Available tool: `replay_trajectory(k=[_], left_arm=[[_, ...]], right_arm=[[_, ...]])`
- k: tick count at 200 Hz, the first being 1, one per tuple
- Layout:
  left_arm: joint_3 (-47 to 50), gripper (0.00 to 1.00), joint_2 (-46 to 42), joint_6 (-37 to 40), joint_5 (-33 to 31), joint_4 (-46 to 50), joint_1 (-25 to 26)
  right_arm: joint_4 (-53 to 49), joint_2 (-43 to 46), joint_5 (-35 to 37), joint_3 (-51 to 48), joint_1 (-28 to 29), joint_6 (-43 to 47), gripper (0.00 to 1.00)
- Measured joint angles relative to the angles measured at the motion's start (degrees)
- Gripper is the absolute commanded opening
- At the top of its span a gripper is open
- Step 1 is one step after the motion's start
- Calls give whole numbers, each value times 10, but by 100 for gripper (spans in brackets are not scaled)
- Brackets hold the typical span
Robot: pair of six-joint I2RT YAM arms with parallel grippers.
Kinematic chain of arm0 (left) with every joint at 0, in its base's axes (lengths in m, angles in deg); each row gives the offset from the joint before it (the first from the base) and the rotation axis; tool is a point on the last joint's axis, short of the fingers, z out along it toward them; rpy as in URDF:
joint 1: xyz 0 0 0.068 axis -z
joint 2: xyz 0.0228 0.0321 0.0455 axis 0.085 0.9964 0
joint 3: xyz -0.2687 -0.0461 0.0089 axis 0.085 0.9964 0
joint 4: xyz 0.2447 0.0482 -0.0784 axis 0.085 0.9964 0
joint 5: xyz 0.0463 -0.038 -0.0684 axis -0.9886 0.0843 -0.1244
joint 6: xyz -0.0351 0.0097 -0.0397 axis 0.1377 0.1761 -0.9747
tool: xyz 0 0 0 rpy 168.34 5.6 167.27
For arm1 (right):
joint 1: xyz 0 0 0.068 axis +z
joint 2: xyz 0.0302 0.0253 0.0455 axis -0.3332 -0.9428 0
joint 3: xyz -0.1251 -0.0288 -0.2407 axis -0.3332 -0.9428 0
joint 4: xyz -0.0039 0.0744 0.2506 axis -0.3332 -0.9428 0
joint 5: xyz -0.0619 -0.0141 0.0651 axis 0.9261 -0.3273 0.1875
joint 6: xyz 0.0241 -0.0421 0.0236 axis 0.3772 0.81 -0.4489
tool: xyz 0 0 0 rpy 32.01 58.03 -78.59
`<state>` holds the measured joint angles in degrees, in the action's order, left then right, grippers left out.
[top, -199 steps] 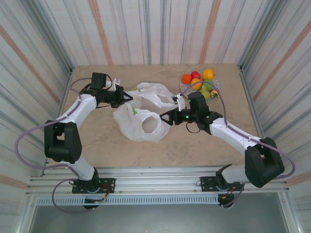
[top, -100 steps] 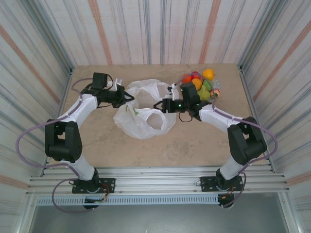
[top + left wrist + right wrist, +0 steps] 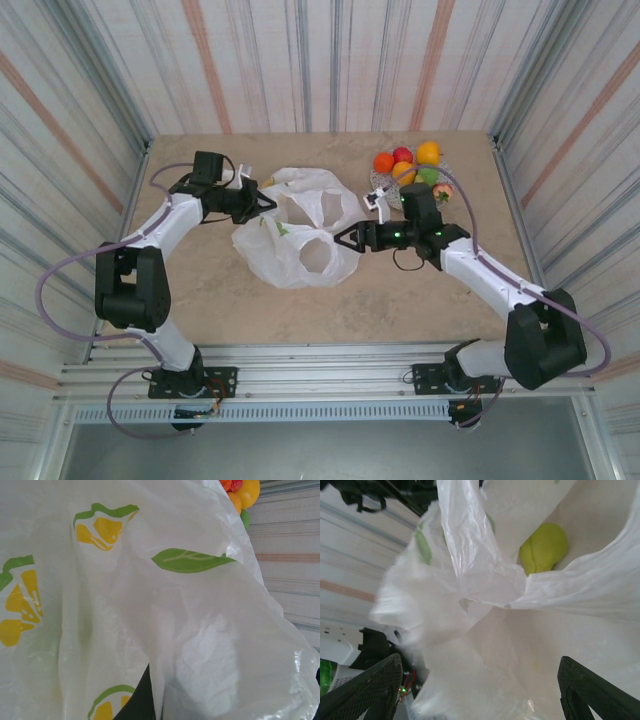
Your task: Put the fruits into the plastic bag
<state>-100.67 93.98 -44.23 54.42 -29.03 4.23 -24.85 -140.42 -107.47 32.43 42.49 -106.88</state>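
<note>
The plastic bag (image 3: 290,250) is lying crumpled in the middle of the bench (image 3: 200,290), its two handle loops gaping upward, one toward the far edge and one nearer the arms. The left gripper (image 3: 265,203) is reaching in from the left and meeting the bag's upper left edge. Its jaws are standing closed, and the film is bunching around them and draping across the left wrist view, so they seem to be pinching the bag. The right gripper (image 3: 340,238) is pointing left at the bag's right edge. In the right wrist view its dark fingers (image 3: 365,690) are standing wide apart with loose white film lying between them, and nothing is being clamped. A yellow-green fruit (image 3: 543,548) is showing between the bag's folds there; I cannot tell whether it is sitting inside. The other fruits (image 3: 410,165) are piling on the grey plate (image 3: 376,182) at the far right of the bench, just beyond the right wrist and apart from the bag.
</note>
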Motion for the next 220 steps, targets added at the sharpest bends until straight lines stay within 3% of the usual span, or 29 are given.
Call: replay_trajectory(k=[41,86,115,142,220], left_arm=[[0,0,0,0,0,0,0],[0,0,0,0,0,0,0],[0,1,0,0,0,0,0],[0,1,0,0,0,-3,0],[0,1,0,0,1,-9,0]], right_arm=[[-24,46,16,6,-70,3,86],[-104,14,255,100,-121,34,90],[-115,-56,396,148,-122,73,92],[-127,-145,481,196,-123,112,93],[-172,-368,585,353,-126,188,96]])
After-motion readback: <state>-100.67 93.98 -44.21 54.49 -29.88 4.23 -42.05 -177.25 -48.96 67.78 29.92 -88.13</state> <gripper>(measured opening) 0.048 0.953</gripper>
